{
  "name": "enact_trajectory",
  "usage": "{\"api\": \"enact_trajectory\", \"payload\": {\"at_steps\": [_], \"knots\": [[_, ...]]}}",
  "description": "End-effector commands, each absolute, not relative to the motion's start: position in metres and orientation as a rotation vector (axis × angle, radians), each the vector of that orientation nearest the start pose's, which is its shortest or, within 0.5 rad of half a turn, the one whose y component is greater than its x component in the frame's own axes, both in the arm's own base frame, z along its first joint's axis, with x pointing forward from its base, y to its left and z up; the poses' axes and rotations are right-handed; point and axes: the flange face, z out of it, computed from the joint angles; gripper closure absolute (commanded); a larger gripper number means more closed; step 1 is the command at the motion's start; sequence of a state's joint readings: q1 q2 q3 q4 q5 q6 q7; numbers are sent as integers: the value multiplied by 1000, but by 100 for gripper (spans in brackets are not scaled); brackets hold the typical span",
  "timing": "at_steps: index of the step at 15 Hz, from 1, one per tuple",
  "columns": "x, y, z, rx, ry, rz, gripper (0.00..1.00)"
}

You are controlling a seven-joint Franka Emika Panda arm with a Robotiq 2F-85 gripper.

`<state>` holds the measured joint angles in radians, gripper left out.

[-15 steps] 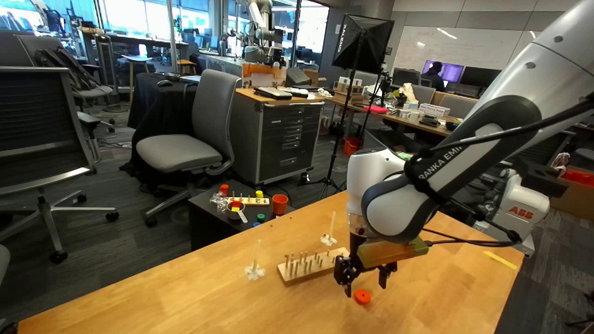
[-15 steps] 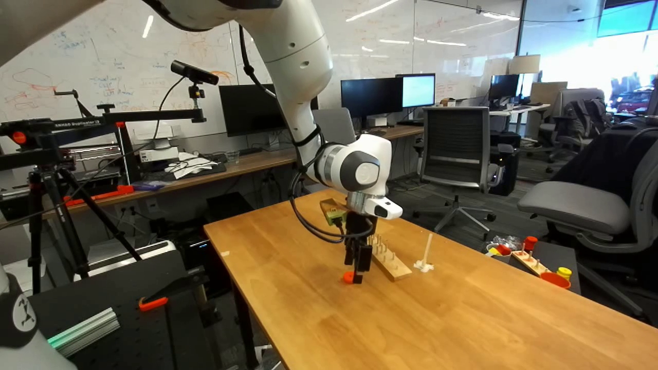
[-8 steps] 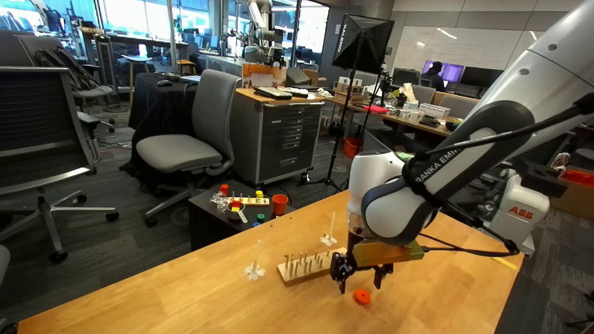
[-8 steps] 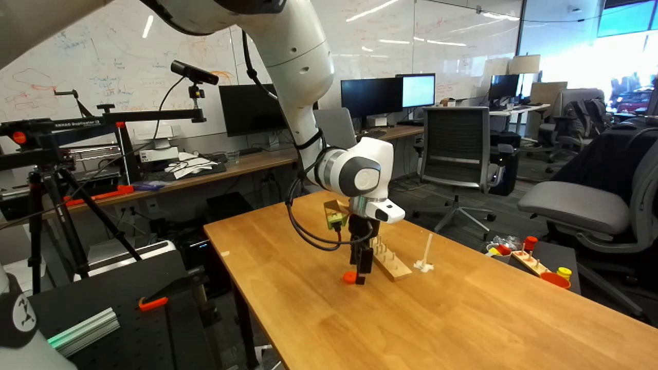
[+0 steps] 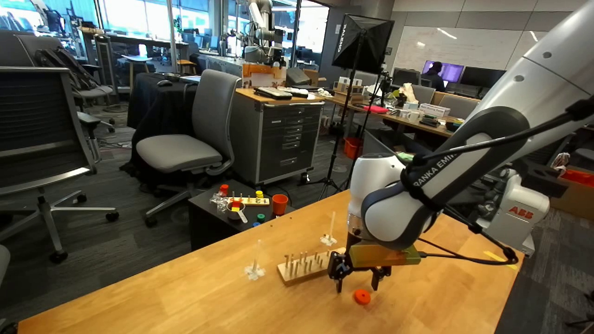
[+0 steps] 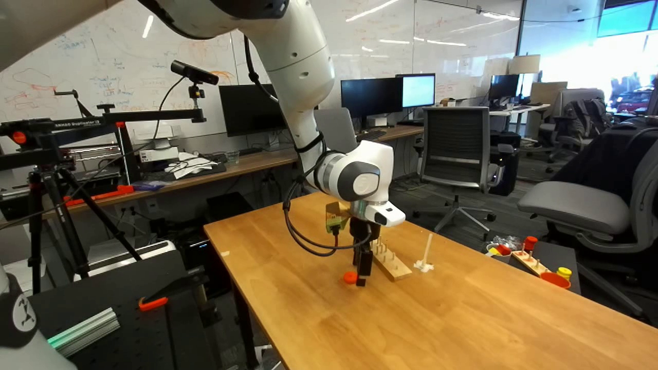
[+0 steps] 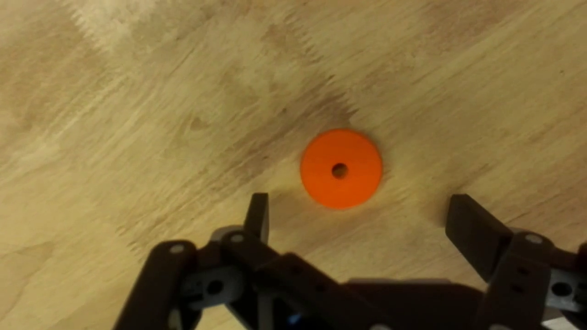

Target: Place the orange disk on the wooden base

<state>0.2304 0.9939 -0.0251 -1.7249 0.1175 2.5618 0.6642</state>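
Observation:
The orange disk [image 5: 362, 297] lies flat on the table; it also shows in an exterior view [image 6: 350, 277] and, with its centre hole, in the wrist view [image 7: 341, 192]. The wooden base [image 5: 306, 273] is a pale slab with rows of short upright pegs, behind the disk; it also shows in an exterior view [image 6: 395, 268], partly hidden by the gripper, and is out of the wrist view. My gripper [image 5: 357, 287] points down, open and empty, low by the disk. In the wrist view its fingertips [image 7: 358, 201] stand left and right of the disk, offset below its centre, not touching it.
Two thin upright rods [image 5: 255, 268] [image 5: 329, 239] are taped to the table [image 5: 185, 297] near the base. A low black side table [image 5: 211, 227] holds toy pieces and an orange cup [image 5: 279, 204]. A cable [image 6: 303, 241] hangs in a loop beside the wrist.
The gripper has shifted slightly, toward the wooden base side, with its fingers still spread. The orange disk and the base have not moved.

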Motion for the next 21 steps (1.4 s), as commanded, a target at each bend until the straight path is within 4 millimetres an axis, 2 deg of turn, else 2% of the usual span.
{"api": "enact_trajectory", "payload": {"at_steps": [1, 21], "knots": [[602, 124, 1, -3012, 930, 228, 0], [585, 143, 3, -2979, 1015, 205, 0]]}}
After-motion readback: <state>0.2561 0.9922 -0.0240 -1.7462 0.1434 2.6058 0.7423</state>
